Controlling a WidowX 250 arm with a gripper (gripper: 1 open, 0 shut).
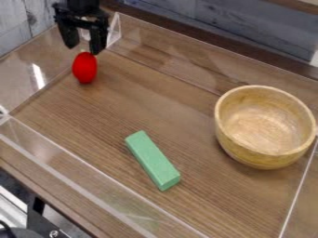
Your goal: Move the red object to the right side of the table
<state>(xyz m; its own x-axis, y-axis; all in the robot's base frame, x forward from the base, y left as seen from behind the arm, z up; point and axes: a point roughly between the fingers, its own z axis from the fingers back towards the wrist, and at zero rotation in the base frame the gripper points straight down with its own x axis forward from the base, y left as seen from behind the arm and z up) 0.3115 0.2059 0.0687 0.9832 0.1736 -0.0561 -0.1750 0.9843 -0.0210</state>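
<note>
Gleaming red object, egg-round, on wood-grain table.

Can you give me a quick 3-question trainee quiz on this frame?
1. True or false: the tool is shut on the red object.
2. Which thing sits nearest the right edge of the table? A) the green block B) the wooden bowl C) the red object
3. Fill in: the tool hangs just above the ____, jaws open.

Key
1. False: the jaws are open and the red object lies on the table below them.
2. B
3. red object
</note>
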